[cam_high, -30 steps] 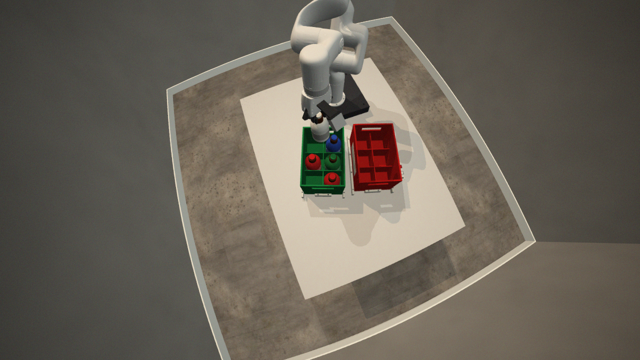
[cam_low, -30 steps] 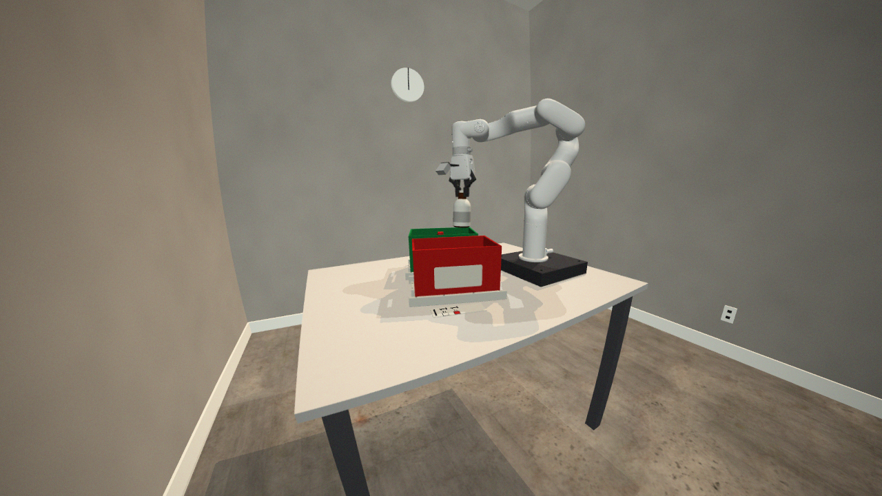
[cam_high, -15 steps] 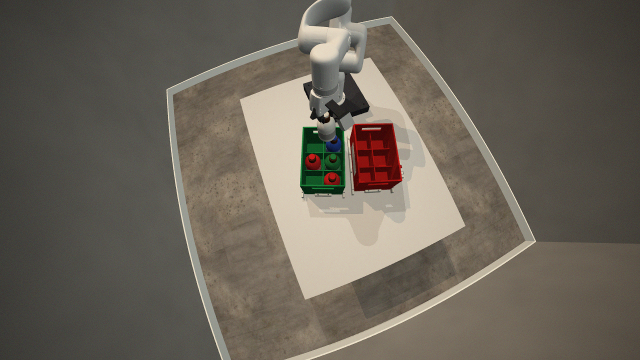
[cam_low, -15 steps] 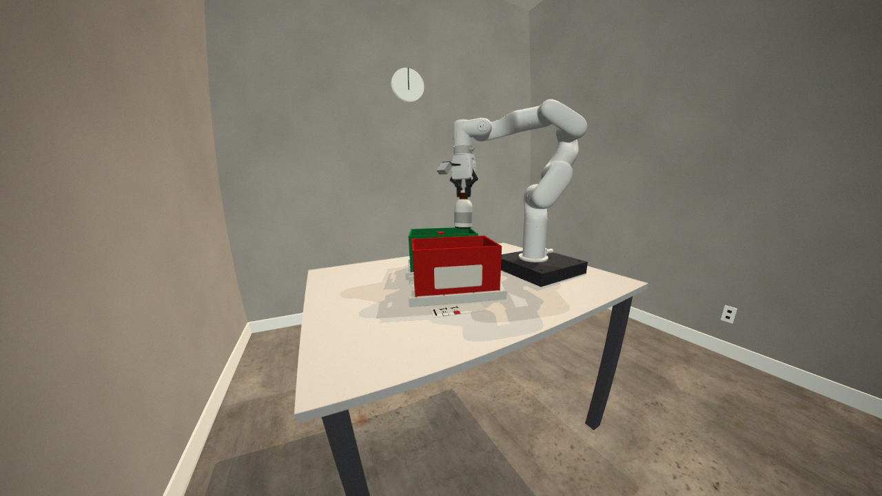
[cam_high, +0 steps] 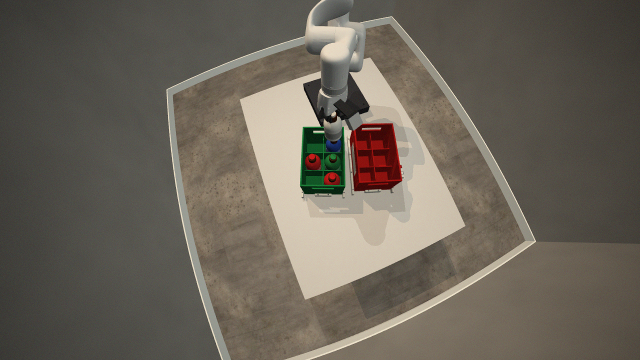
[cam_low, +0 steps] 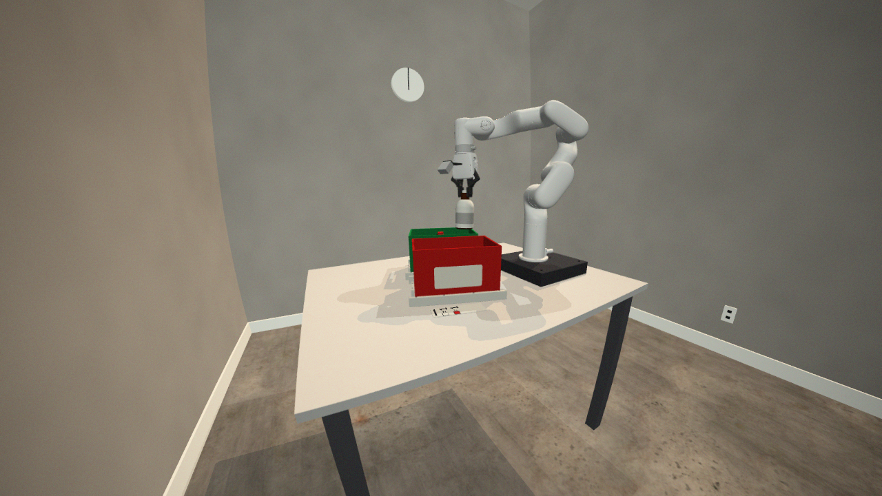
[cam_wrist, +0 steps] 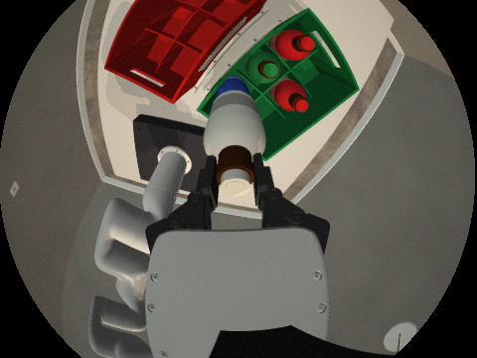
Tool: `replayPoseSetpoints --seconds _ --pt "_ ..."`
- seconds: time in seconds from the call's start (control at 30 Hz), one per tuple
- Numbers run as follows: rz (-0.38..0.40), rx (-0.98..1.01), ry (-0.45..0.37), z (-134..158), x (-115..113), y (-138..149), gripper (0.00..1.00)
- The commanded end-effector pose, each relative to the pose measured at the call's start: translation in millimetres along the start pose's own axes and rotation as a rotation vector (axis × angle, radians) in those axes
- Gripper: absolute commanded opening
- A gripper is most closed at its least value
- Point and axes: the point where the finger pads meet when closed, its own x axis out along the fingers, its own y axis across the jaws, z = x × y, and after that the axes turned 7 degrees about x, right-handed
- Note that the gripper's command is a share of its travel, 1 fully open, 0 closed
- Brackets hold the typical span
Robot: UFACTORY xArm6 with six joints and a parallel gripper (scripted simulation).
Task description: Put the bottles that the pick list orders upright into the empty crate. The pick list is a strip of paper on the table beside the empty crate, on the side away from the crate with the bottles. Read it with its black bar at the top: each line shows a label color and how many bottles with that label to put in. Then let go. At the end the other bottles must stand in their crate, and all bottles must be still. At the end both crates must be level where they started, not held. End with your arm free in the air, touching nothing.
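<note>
My gripper (cam_low: 464, 193) is shut on the neck of a white bottle (cam_low: 464, 212) with a brown neck and a white cap and holds it upright, high above the green crate (cam_high: 322, 161). In the wrist view the white bottle (cam_wrist: 234, 129) hangs below the fingers. In the overhead view the held bottle (cam_high: 331, 127) partly covers a blue bottle (cam_high: 332, 145) in the green crate. That crate also holds two red bottles (cam_high: 312, 161) (cam_high: 331, 178) and a green bottle (cam_high: 331, 160). The red crate (cam_high: 375, 156) to its right is empty. The pick list (cam_low: 448, 312) lies in front of the red crate; its lines are too small to read.
The arm's black base (cam_low: 542, 265) stands behind the crates. Both crates sit on pale racks on the white table (cam_low: 444, 320). Inner dividers split each crate into several cells.
</note>
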Motion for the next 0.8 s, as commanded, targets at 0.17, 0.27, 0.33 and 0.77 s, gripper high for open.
replayPoseSetpoints --seconds 0.17,0.27,0.33,0.77 --pt "0.003 0.000 0.003 -11 -2 -16 0.00" --pt "0.003 0.000 0.003 -13 -2 -17 0.00" --pt "0.003 0.000 0.003 -15 -2 -21 0.00" --pt "0.003 0.000 0.003 -28 -2 -41 0.00"
